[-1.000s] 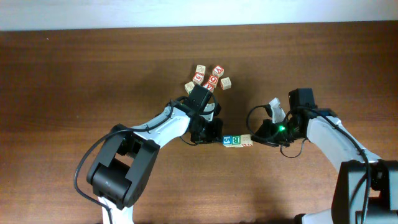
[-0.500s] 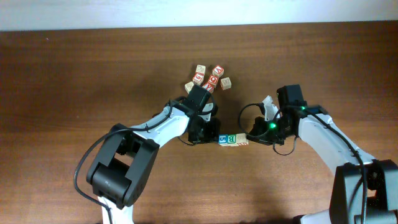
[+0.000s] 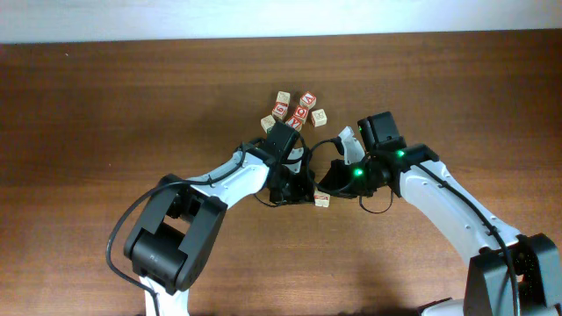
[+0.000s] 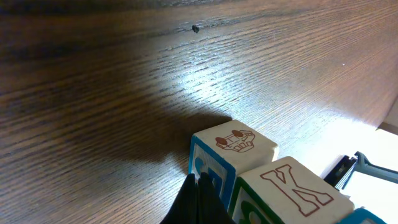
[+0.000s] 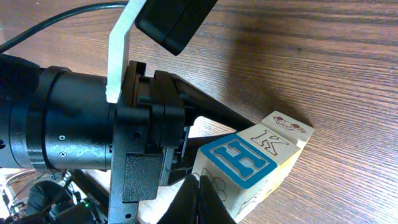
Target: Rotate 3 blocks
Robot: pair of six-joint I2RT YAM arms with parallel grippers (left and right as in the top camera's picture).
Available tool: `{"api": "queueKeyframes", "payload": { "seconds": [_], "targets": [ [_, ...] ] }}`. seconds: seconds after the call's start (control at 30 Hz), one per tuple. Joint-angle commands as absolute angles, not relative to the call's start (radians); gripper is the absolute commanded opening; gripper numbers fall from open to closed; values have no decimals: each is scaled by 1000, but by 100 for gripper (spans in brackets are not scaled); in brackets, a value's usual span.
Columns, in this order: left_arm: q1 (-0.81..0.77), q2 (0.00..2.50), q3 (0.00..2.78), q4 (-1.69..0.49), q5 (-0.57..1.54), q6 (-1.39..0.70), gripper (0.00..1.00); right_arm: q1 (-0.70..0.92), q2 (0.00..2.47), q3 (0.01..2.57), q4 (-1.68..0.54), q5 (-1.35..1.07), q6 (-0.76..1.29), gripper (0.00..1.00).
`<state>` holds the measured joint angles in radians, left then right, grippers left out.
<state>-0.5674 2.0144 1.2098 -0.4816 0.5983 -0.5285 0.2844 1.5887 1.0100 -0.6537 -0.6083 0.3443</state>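
Flanking the blocks (image 5: 242, 163), left pincer (image 4: 199, 198) and right pincer (image 5: 198, 198) sit clenched, apparently empty.

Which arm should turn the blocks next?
Close call, probably the right arm: its shut jaws touch a corner of the end block, ready to swing it. The left arm only rests shut jaws against the blue block.

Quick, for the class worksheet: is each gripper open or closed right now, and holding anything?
Left gripper: closed, holding nothing, tip at the blue-sided block.
Right gripper: closed, holding nothing, tip at the blue E block.
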Motion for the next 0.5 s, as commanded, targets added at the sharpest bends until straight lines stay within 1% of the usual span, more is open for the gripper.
{"api": "queueKeyframes", "payload": {
  "seconds": [0.0, 0.07, 0.2, 0.33, 0.47],
  "targets": [
    [-574, 2015, 1224, -480, 621, -530, 0, 273, 1611, 999, -691, -571, 350, 4],
    [-574, 2015, 1224, -483, 621, -530, 0, 217, 1611, 1000, -728, -564, 344, 4],
    [-564, 2014, 1224, -483, 586, -530, 0, 215, 1611, 1000, -728, -568, 338, 4],
    [-418, 1993, 1226, -554, 574, -439, 0, 216, 1611, 1001, -727, -575, 337, 4],
    [-401, 1993, 1225, -561, 553, -439, 0, 216, 1576, 1044, -765, -594, 327, 4]
  ]
}}
